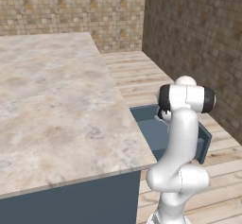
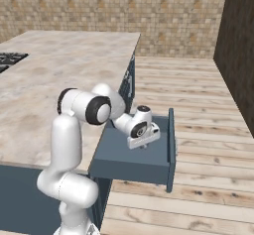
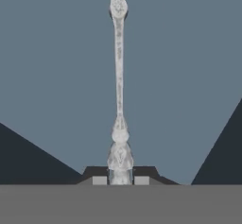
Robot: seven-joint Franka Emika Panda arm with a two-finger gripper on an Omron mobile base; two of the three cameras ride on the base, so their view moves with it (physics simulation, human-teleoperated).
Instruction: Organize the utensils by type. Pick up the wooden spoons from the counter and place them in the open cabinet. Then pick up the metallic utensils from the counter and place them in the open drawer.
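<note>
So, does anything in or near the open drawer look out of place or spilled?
Nothing stands out. The claw is shut on the handle end of the slim metal spoon, held over the flat blue bottom of the open drawer. No spill or damage shows there, and the marble counter looks normal.

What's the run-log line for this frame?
pincer: shut on metal spoon | position: over open drawer | spoon: not yet released

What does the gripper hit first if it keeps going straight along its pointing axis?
Most likely the flat blue bottom of the open drawer. The gripper is shut on the metal spoon, which sticks out sideways from it, so the spoon or the fingertips would probably touch down first. Depth is unclear.
</note>
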